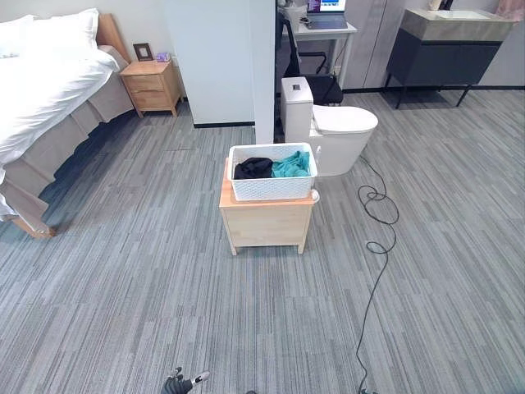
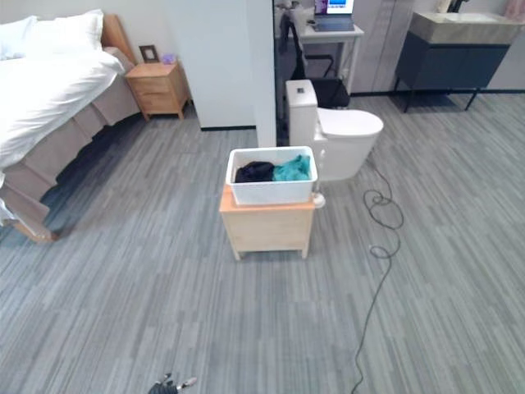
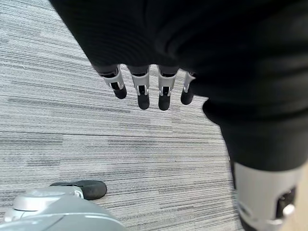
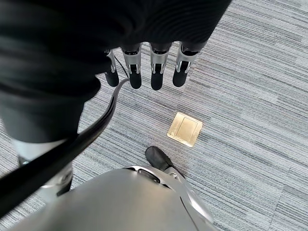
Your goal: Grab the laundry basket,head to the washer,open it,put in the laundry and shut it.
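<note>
Laundry basket (image 1: 271,182) sits dead centre of the room — a white perforated tub resting on a small wooden table (image 1: 264,222), with a black garment (image 1: 253,168) bundled in its left half and a teal garment (image 1: 292,166) in its right half, the two touching in the middle. Just behind it stands a white toilet (image 1: 338,131), and a white partition wall (image 1: 220,61) rises at the back. Off to the left, a bed (image 1: 45,90) with white bedding, and a wooden nightstand (image 1: 151,85) beside it. At the far back a white desk (image 1: 326,31) carries a laptop (image 1: 326,11), and a dark vanity cabinet (image 1: 447,53) stands to the right. Grey striped carpet (image 1: 148,295) covers the floor.

Left hand (image 3: 144,89) hangs over bare carpet, fingers straight and relaxed, holding nothing — it shows at the bottom edge of the head view, well apart from the basket. Right hand (image 4: 144,72) hangs the same way, fingers straight, nothing in them, above a brass floor plate (image 4: 185,129) set into the carpet.
</note>
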Available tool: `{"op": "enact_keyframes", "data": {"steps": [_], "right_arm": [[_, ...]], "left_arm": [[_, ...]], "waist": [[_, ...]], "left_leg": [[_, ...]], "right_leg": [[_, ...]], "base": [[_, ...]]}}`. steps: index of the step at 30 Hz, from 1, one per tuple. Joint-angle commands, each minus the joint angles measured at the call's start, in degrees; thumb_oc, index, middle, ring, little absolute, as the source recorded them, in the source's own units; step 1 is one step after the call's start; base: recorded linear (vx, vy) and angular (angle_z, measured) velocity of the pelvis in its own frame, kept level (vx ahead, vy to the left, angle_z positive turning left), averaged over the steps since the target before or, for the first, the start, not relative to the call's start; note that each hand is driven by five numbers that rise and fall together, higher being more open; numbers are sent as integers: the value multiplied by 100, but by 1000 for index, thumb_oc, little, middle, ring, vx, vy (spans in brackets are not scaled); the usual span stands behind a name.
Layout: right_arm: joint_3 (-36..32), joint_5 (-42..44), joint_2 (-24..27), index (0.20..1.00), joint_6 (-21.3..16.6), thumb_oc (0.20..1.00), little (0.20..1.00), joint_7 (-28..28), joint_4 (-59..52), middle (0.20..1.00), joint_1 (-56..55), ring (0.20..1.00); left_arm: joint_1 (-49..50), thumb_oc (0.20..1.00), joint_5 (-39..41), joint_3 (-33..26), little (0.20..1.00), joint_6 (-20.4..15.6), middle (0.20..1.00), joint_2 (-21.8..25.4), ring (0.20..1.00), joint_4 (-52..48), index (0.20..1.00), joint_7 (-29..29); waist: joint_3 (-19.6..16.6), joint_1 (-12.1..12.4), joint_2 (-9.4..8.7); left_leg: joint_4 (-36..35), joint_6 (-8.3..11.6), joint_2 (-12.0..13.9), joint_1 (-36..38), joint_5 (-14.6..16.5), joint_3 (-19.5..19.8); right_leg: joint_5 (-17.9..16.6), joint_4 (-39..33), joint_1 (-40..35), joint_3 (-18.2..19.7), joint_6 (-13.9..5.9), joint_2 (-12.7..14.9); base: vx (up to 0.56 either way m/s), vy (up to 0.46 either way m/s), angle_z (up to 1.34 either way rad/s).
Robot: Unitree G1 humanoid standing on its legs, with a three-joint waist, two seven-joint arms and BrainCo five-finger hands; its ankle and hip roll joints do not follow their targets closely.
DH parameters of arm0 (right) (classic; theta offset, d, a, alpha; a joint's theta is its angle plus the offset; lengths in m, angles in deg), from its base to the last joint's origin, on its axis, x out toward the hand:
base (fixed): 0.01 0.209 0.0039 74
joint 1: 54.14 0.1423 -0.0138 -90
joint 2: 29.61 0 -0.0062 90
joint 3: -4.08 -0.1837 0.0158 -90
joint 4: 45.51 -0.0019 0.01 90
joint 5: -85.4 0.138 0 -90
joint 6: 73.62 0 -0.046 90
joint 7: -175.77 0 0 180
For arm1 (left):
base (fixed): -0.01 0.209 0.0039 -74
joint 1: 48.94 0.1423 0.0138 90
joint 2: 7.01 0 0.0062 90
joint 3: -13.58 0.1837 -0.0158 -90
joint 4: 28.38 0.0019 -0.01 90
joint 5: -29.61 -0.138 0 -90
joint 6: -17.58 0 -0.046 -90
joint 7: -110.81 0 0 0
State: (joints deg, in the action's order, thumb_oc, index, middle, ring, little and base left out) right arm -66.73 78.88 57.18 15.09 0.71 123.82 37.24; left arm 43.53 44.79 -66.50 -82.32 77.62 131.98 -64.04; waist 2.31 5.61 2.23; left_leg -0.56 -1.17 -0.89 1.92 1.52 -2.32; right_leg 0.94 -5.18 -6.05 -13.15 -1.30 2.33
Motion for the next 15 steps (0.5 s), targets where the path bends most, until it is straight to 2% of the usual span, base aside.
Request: {"op": "enact_keyframes", "data": {"steps": [1, 15], "right_arm": [[202, -142, -26, 1000, 90, 1000, 1000, -20, 453, 1000, 58, 1000], [214, -166, -35, 1000, 85, 1000, 1000, -26, 418, 1000, 38, 1000]], "left_arm": [[-226, 1000, -99, -1, 1000, -182, 1000, 115, 1000, 305, 1000, -52], [-217, 1000, -3, -100, 1000, -151, 1000, 101, 1000, 382, 1000, -66]], "waist": [[-158, 125, -234], [-148, 119, -257]], "left_leg": [[-444, 550, 306, -203, -298, 623], [-444, 543, 324, -198, -294, 612]], "right_leg": [[-89, 18, 1, 193, -742, 831], [-84, 18, 7, 210, -731, 826]], "base": [[0, 0, 0], [0, 0, 0]]}}
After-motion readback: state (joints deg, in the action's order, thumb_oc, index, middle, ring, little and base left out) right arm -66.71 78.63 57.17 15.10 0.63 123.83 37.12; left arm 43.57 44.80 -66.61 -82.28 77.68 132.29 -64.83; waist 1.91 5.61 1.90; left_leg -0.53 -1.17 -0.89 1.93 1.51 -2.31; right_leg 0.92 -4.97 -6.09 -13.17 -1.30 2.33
